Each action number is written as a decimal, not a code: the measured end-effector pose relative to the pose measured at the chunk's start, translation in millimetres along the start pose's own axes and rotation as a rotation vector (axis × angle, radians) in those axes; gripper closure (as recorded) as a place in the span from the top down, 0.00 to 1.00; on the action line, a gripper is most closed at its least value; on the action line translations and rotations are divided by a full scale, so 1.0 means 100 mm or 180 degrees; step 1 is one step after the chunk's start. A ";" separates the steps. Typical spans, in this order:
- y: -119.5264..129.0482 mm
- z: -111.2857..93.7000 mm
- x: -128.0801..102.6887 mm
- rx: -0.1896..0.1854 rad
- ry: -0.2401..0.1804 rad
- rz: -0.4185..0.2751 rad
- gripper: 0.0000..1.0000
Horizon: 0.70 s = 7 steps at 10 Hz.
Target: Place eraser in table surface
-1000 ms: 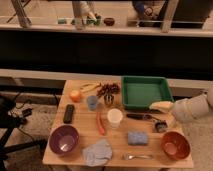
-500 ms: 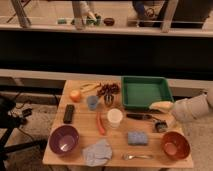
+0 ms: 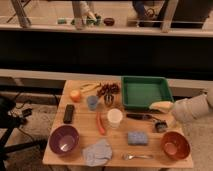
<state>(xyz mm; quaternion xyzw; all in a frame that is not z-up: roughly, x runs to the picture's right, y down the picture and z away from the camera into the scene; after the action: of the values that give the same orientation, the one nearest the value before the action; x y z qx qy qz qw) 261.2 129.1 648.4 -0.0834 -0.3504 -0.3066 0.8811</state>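
Since the eraser [image 3: 69, 114] lies on the tabletop [image 3: 84, 127], far from the open, empty hand [image 3: 159, 105] by the green tray [image 3: 143, 92], the job looks done; next, the hand backs away.

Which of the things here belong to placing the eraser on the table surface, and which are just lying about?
Belong: table surface; eraser, lying on its left side; tool, over the right edge beside the green tray.
Lying about: green tray, purple bowl, orange bowl, blue sponge, white cup, grey cloth, fork.
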 end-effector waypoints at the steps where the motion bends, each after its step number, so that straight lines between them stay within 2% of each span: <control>1: -0.01 0.00 -0.01 0.0001 0.0002 -0.0006 0.80; 4: -0.23 0.13 -0.18 0.0041 0.0050 -0.0215 0.80; 7: -0.64 0.39 -0.46 0.0107 0.0027 -0.0501 0.80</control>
<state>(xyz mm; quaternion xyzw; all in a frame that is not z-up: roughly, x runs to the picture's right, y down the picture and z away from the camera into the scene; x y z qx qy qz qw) 174.8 114.2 641.9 -0.0394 -0.3572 -0.3694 0.8570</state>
